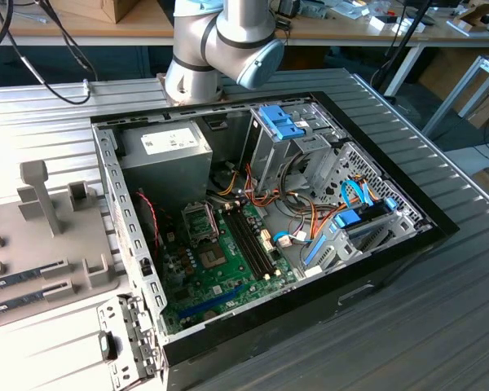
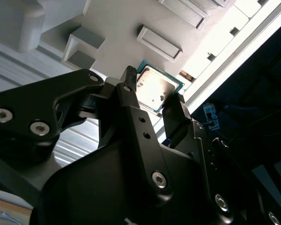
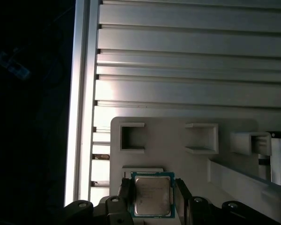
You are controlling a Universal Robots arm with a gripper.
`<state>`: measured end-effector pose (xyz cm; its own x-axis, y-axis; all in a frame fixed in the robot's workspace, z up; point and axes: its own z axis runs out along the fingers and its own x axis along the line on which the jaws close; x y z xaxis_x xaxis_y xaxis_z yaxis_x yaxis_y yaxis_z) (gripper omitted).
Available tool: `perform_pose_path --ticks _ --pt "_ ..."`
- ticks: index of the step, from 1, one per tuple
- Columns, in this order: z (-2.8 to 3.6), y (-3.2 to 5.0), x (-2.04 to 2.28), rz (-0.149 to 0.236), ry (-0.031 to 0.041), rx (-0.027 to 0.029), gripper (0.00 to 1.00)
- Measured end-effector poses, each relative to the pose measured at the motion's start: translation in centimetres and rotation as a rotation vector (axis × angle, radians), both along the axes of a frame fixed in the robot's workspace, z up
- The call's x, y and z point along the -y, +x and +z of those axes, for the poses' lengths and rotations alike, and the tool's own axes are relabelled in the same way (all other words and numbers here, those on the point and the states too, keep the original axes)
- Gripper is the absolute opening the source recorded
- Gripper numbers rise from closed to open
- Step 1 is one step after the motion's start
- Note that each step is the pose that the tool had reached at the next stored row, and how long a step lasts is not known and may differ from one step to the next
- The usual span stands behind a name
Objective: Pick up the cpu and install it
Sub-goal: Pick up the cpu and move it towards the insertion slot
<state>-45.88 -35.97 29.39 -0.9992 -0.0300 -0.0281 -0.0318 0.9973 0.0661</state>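
Note:
The cpu (image 3: 152, 196), a small square chip with a silver top and thin green rim, sits between my gripper's (image 3: 153, 187) two black fingers (image 3: 127, 197). In the second wrist view the fingertips (image 2: 129, 76) press on opposite edges of the cpu (image 2: 152, 86), so the gripper (image 2: 153, 89) is shut on it. Chip and gripper are over the grey holder tray (image 3: 178, 154), beside a shallow rectangular pocket (image 3: 143, 168). I cannot tell whether the chip is touching the tray. In the exterior view the square metal socket frame (image 1: 200, 224) lies on the green motherboard (image 1: 220, 269) inside the open computer case.
The grey tray (image 1: 49, 244) with upright pegs lies on the ribbed metal table at the exterior view's left. The case (image 1: 269, 228) holds a grey power-supply box (image 1: 167, 151), memory slots (image 1: 248, 240), drive cages and cable bundles. The arm's base joints (image 1: 220, 45) stand behind the case.

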Motion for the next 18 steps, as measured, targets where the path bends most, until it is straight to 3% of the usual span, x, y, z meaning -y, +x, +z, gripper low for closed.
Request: perform_pose_path --ticks 15,18 --pt "0.66 0.00 0.00 0.000 0.0000 0.0000 0.47" --pt "1.04 0.00 0.00 0.000 0.0000 -0.0001 0.47"
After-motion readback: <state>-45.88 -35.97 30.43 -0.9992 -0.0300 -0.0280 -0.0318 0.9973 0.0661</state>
